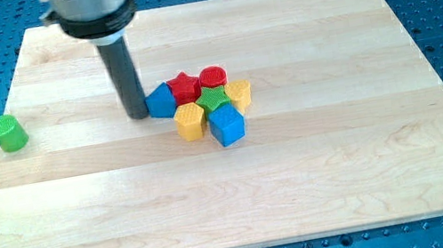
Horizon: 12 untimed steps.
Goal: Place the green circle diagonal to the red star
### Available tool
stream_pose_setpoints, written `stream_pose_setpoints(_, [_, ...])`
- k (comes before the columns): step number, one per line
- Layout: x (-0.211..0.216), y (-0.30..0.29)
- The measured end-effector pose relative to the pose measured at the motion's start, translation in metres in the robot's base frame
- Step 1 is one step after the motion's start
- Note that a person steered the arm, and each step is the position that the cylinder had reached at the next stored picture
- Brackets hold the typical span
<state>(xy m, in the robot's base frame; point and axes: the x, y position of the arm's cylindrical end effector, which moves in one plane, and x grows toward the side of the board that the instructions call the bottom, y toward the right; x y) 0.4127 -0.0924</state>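
The green circle stands alone near the board's left edge. The red star sits in a tight cluster near the board's middle. My tip rests on the board just left of the cluster, touching or almost touching a blue block that lies against the red star's left side. The green circle is far to the left of my tip.
The cluster also holds a red circle, a green star-like block, two yellow blocks and a blue cube. The wooden board lies on a blue perforated table.
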Motion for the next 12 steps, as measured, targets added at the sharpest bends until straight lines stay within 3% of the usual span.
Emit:
stream_pose_setpoints(1, [0.000,0.036])
stream_pose_setpoints(3, [0.000,0.020])
stream_pose_setpoints(4, [0.012,-0.006])
stream_pose_setpoints(5, [0.061,-0.057])
stream_pose_setpoints(6, [0.068,-0.137])
stream_pose_setpoints(7, [0.053,-0.180])
stream_pose_setpoints(8, [0.016,-0.174])
stream_pose_setpoints(10, [-0.003,-0.213])
stream_pose_setpoints(11, [-0.015,-0.212])
stream_pose_setpoints(12, [-0.056,-0.197])
